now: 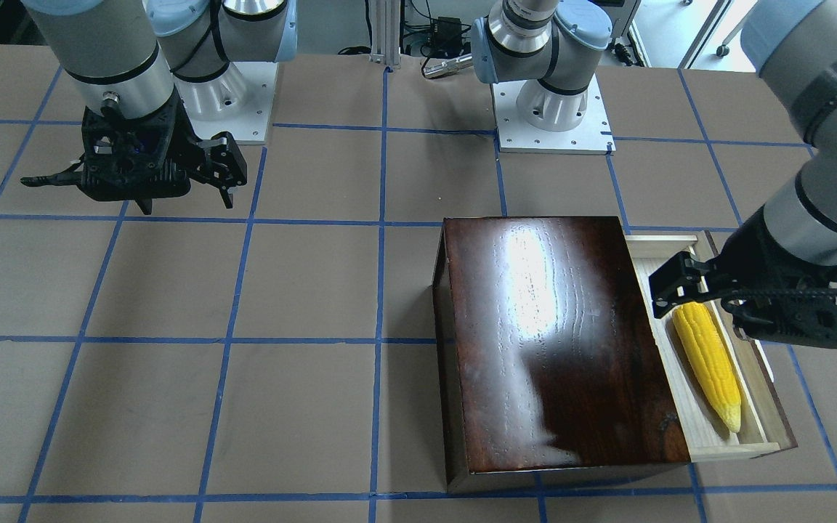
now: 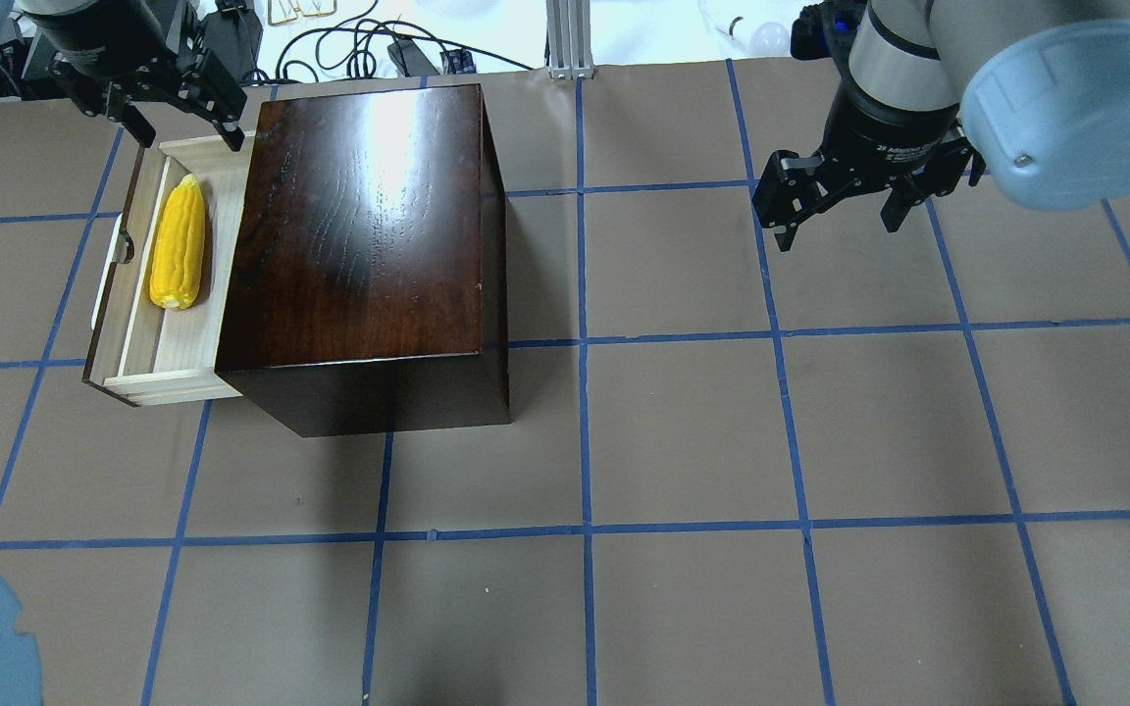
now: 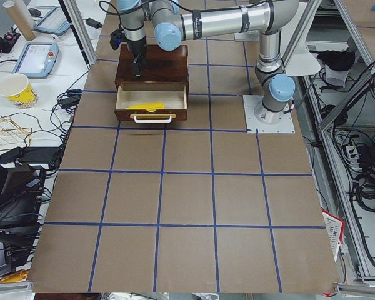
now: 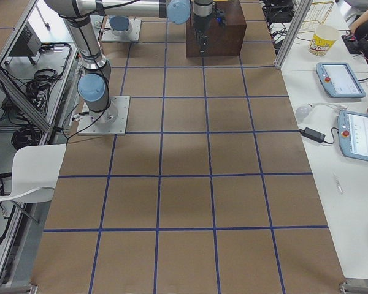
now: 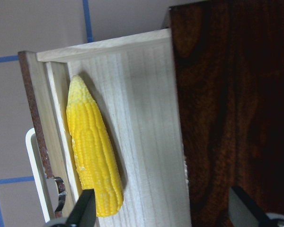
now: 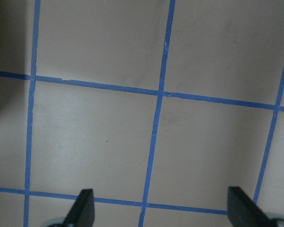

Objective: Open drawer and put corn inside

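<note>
Overhead view: the dark wooden box [image 2: 369, 226] stands in the upper left of the frame on the brown table [image 2: 683, 441], which is ruled into squares by blue tape. The drawer [image 2: 182, 343] is pulled out of the box toward the frame's left edge, exposing its pale-wood floor. The corn [image 2: 179, 242] lies flat inside the drawer, lengthwise along the side nearest the dark drawer front and apart from the box. In the left wrist view its tapered, paler tip points to the top of the frame and its blunt end to the bottom, and the slim white handle [image 5: 34, 175] shows at the lower left, outside the drawer front. The left claw [image 2: 187, 137] hangs above the open drawer with its jaws spread wide and nothing between them. Its two fingertips [image 5: 83, 210] appear far apart at the bottom corners of the left wrist view, not closed on the corn. The right claw [image 2: 838, 230], in the upper right of the overhead frame, is likewise spread wide and empty, well apart from the box. Its wrist view shows only table surface and tape lines.
</note>
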Robot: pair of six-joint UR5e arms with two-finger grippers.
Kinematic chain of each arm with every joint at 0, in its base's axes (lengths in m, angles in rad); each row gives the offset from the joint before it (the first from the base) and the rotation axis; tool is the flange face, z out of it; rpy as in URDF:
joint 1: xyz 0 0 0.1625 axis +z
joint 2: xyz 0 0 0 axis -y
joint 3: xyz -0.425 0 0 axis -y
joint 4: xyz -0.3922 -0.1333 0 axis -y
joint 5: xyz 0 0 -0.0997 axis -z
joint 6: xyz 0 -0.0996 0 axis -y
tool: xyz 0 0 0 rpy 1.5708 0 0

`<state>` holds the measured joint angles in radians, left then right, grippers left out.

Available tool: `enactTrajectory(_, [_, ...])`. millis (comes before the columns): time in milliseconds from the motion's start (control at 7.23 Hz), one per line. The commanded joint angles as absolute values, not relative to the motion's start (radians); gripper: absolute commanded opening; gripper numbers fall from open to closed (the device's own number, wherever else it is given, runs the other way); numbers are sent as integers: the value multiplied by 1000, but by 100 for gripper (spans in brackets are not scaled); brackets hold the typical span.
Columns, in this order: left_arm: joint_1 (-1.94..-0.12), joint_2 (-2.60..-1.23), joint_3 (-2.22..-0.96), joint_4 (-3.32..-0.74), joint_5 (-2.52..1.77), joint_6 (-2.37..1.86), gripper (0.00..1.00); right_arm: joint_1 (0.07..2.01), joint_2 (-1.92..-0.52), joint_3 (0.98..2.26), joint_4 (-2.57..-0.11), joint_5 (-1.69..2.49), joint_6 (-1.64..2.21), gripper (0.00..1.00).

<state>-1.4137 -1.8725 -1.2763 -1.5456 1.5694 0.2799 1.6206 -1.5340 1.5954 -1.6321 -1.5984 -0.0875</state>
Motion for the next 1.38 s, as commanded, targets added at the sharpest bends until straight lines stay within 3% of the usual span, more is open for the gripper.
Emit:
enactTrajectory(0, [-1501,-1847,-1281,-1598,1569,127,100,1621,-1534,1595,-1632,-1598,-87,100])
enactTrajectory(415, [-1565,-1827,-1344,-1614,1566,34,100,1621,-1534,1595,-1632,-1598,-87,100])
enactTrajectory(1245, [-1552,-1804,-1351,-1614,1577,41,100,1621,-1534,1595,-1632,-1598,-87,100])
